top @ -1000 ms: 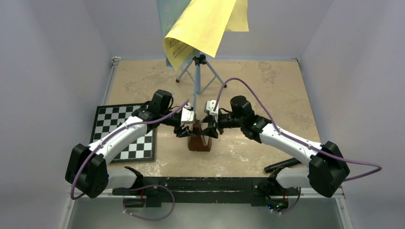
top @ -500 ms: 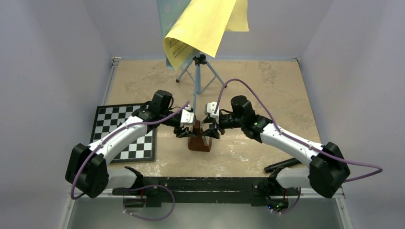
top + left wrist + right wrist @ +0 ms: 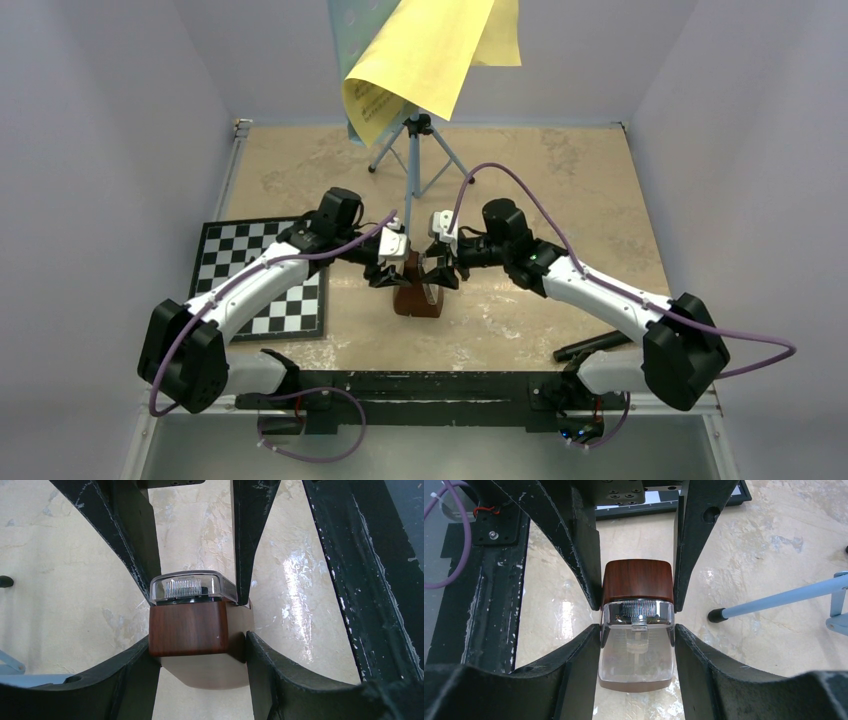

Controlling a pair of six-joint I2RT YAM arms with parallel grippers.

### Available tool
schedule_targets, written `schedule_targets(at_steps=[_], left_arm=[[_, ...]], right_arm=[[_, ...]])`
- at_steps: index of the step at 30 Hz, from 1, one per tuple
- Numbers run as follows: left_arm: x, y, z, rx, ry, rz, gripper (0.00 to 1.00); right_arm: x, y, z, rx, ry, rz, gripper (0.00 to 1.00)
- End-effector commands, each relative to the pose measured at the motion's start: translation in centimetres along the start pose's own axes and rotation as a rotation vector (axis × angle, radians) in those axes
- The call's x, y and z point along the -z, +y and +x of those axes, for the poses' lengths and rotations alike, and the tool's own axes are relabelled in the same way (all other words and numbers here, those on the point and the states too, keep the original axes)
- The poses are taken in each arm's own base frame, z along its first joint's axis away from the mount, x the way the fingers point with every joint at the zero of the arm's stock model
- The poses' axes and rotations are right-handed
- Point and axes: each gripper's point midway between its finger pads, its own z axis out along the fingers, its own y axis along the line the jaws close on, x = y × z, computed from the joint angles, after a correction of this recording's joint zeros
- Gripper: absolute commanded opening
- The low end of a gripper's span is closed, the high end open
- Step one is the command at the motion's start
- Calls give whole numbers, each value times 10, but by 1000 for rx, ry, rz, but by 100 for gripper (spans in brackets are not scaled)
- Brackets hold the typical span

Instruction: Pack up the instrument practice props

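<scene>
The small brown metronome (image 3: 418, 298) stands upright at the table's near middle, and both grippers hold it from opposite sides. My left gripper (image 3: 388, 272) (image 3: 197, 647) is shut on its brown wooden back (image 3: 189, 627). My right gripper (image 3: 441, 272) (image 3: 637, 632) is shut on its clear front cover (image 3: 638, 645). Each wrist view shows the other gripper's fingers on the far side. Behind them stands the light-blue music stand (image 3: 414, 150) on its tripod. Yellow sheets (image 3: 430, 50) of music drape over its top.
A black-and-white chessboard (image 3: 262, 275) lies under the left arm. A black bar (image 3: 592, 347) lies near the right arm's base. One blue tripod leg (image 3: 784, 597) with a black foot (image 3: 716, 615) reaches close to the metronome. Grey walls enclose the table.
</scene>
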Motion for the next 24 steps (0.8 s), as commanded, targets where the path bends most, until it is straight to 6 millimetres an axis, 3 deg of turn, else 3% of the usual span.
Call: schedule_targets(at_steps=[1,5,13,24], left_arm=[[-7,-3,45,44,141,3,0],[-7,-3,44,51,134,4,0],[-10,-3,38,8,138,25,0],[-13,4,39,22,171,7,0]], right_arm=[[-10,-5,33,-51,83,27,0],[-14,-5,44,-71,112,15,0],[-21,-6,39,-75,115,-25,0],[-19,-2,48,-86,151,-39,0]])
